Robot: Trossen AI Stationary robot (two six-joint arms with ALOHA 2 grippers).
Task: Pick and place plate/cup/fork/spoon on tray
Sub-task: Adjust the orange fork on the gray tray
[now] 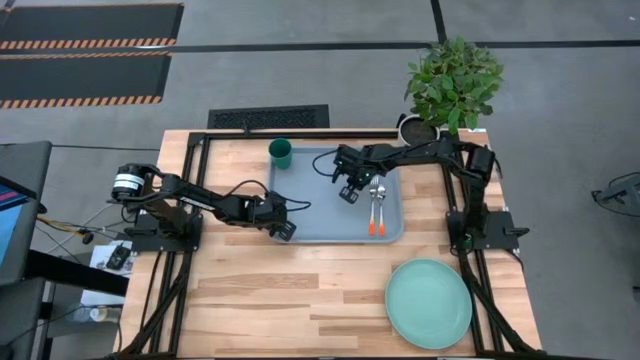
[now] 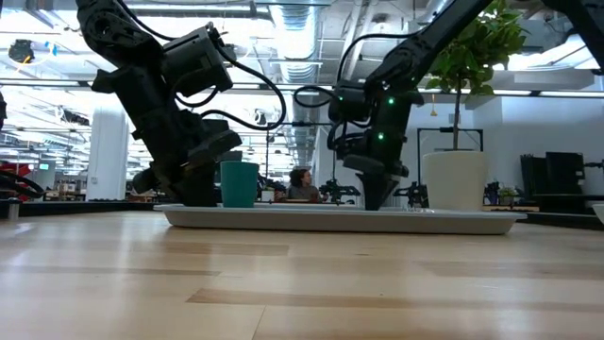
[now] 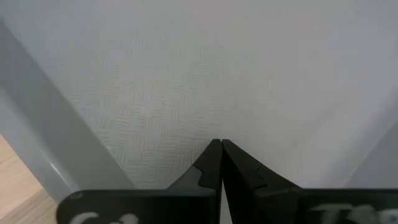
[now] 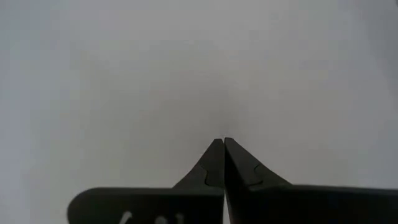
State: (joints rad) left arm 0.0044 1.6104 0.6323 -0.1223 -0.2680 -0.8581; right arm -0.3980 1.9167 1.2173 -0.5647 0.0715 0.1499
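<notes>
1. Now the tray (image 1: 322, 215) lies on the table (image 1: 250, 290) near the far edge, about midway between the left and right edges.
2. The fork (image 1: 372, 212) and spoon (image 1: 380, 209) lie side by side on the tray's right part, orange handles toward the near edge.
3. The cup (image 1: 281, 152) stands upright on the tray, in its far left corner; whether it touches the rim is hard to tell.
4. The plate (image 1: 429, 304) sits on the table near the near right corner, well apart from the tray.
5. The left gripper (image 1: 287, 231) is low over the tray's near left corner, fingers (image 3: 208, 167) clenched together on nothing.
6. The right gripper (image 1: 348, 194) is low over the tray's middle, just left of the fork, fingers (image 4: 211, 163) pressed together and empty.
7. A potted plant (image 1: 452, 82) stands at the far right corner.
</notes>
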